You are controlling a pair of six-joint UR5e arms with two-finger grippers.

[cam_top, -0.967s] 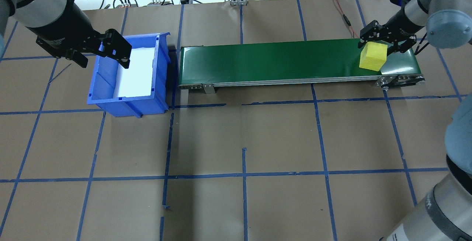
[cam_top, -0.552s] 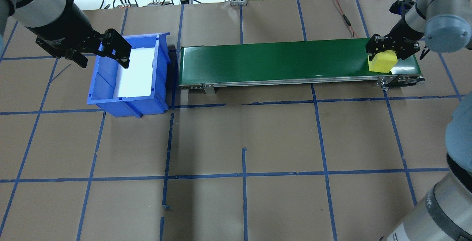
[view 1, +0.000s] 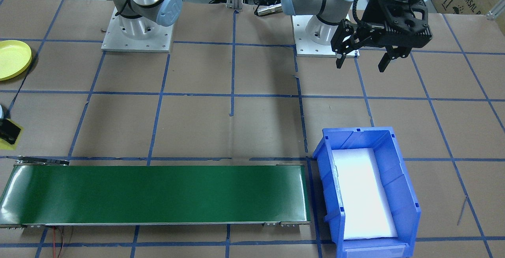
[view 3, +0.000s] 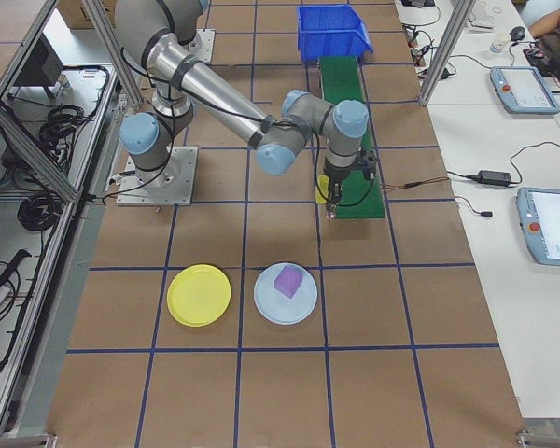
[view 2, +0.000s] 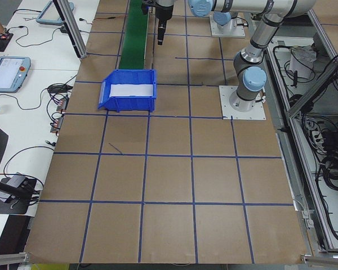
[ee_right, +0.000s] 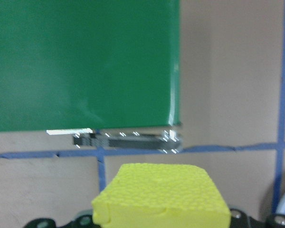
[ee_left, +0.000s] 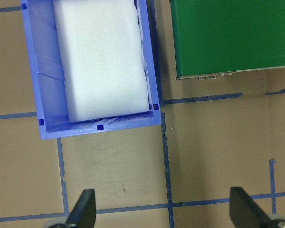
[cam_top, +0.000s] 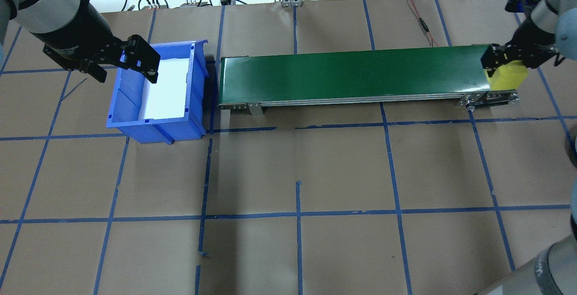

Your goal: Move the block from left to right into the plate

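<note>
Right hand [cam_top: 506, 60] clenched on the yellow block [cam_top: 508, 76], lifted clear at the right end of the green conveyor belt [cam_top: 351, 75]; in the right wrist view the block [ee_right: 161, 195] fills the lower frame with the belt's end and the taped bench below it; left hand [cam_top: 122, 66] released, fingers spread, hanging high over bare bench short of the blue bin [cam_top: 157, 126], holding nothing; in the left wrist view both fingertips [ee_left: 83, 209] sit wide apart above bare bench, the bin with its white foam liner [ee_left: 102, 57] ahead; in the right-side view a yellow plate [view 3: 199, 295] and a pale blue plate [view 3: 286, 293] lie side by side on the bench, well apart from the block; a purple block [view 3: 289, 280] rests on the blue plate.
</note>
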